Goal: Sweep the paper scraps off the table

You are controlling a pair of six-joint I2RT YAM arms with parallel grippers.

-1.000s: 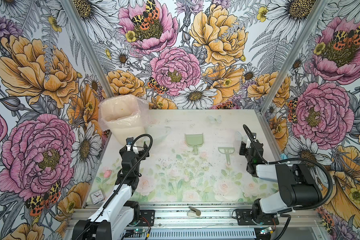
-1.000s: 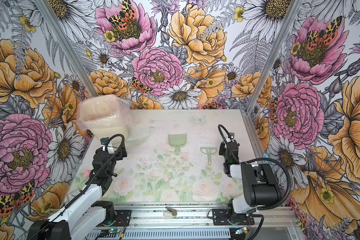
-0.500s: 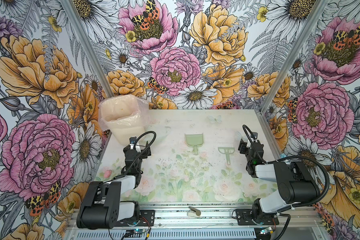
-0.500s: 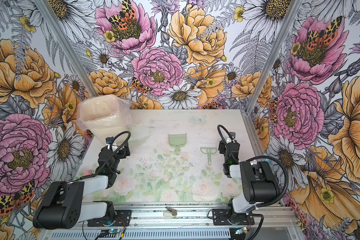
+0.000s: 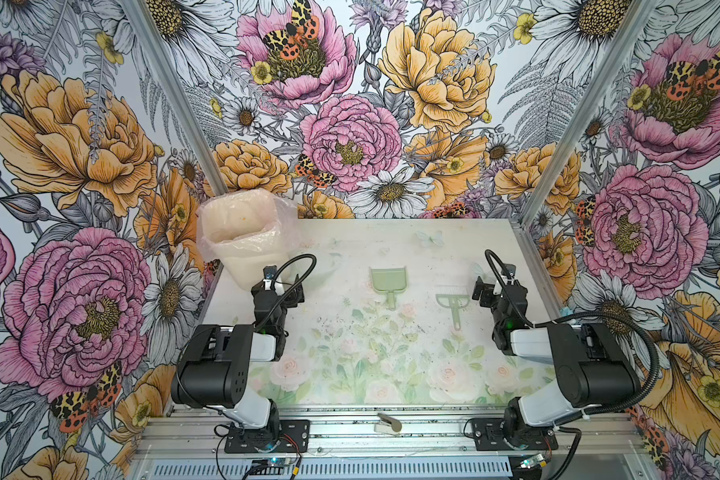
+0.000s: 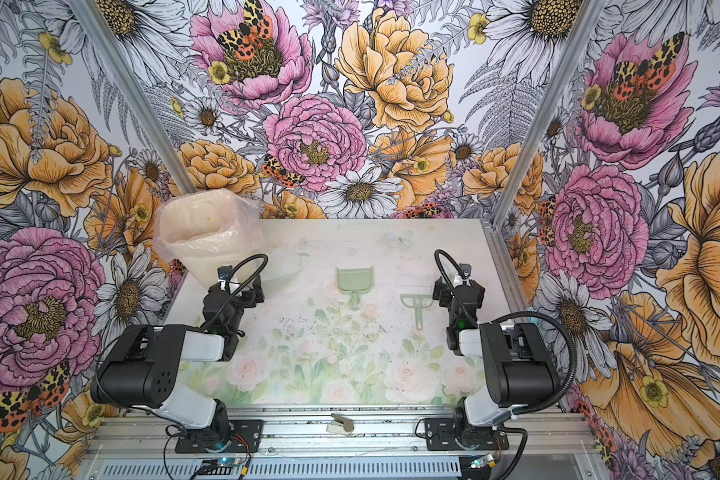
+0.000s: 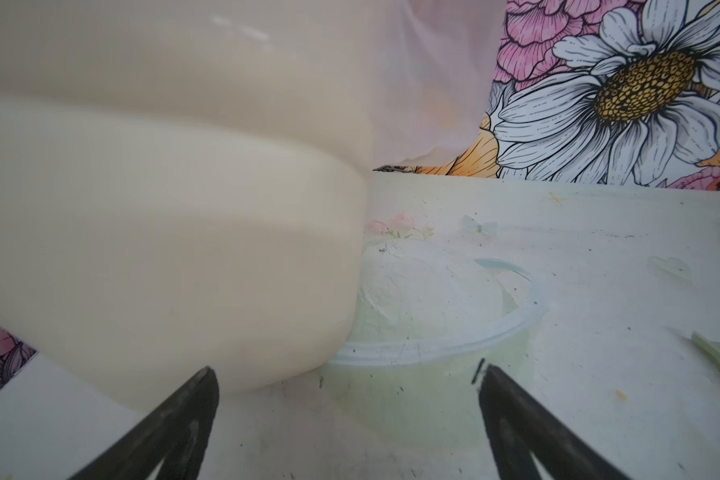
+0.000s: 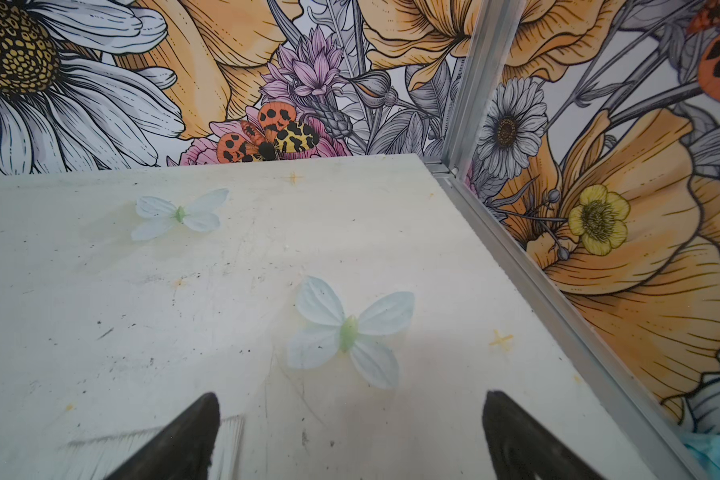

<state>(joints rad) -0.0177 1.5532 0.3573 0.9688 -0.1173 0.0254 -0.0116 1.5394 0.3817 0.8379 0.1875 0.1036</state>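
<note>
On the worktop the bin stands back left, the dustpan centre, and the brush to its right.

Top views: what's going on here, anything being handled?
Nothing is being handled. The left gripper and right gripper are both open and empty, one at each side of the table. The pale green dustpan lies mid-table with the matching brush to its right, near the right gripper; neither is touched. A cream bin with a plastic liner stands in the far left corner. Small dark scraps still show on the table, so sweeping isn't done.
</note>
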